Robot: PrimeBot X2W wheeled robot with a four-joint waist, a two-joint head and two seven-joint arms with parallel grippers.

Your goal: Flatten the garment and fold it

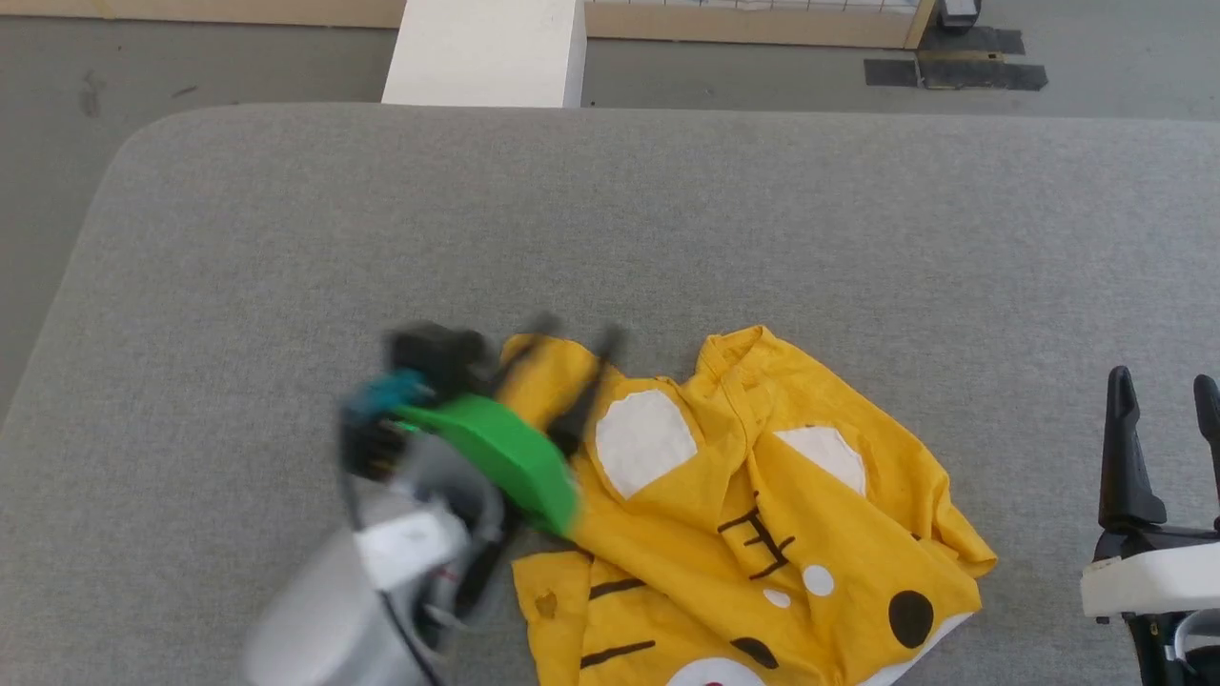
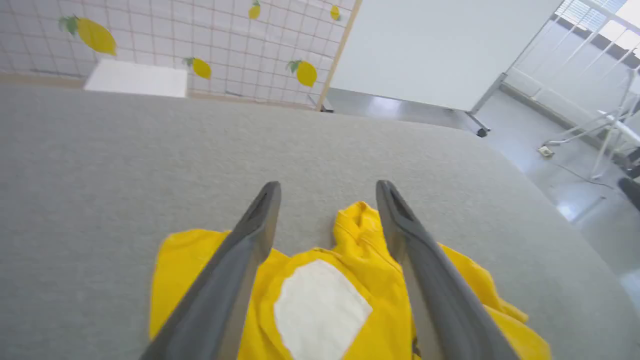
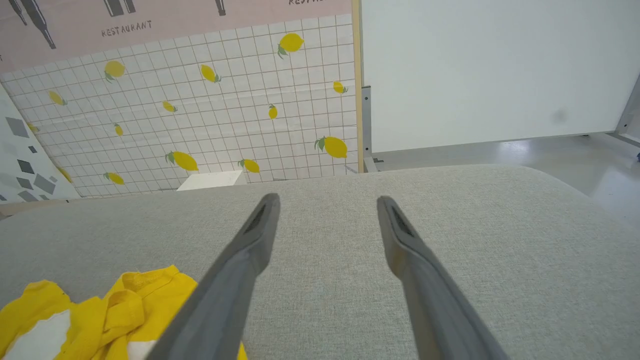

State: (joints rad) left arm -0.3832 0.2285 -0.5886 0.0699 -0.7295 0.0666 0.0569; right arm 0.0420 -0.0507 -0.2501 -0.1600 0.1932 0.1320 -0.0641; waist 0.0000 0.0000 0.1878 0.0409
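Observation:
The garment [image 1: 743,514] is a small bright yellow T-shirt with white patches, black stripes and a black dot, lying crumpled on the grey padded table [image 1: 610,219], low and slightly right of centre. My left gripper [image 1: 577,335], blurred in the head view, hovers over the shirt's left part. In the left wrist view the left gripper [image 2: 327,187] is open, with the garment [image 2: 320,305] and its white patch below and between the fingers, nothing held. My right gripper [image 1: 1165,381] stands open at the right edge, off the cloth. The right wrist view shows the right gripper [image 3: 327,202] open, the garment [image 3: 110,315] at lower left.
The table's far edge is rounded; beyond it lie grey floor, a white block [image 1: 486,52] and a wooden-framed tiled panel [image 1: 762,19]. Bare grey padding spreads left, right and behind the shirt.

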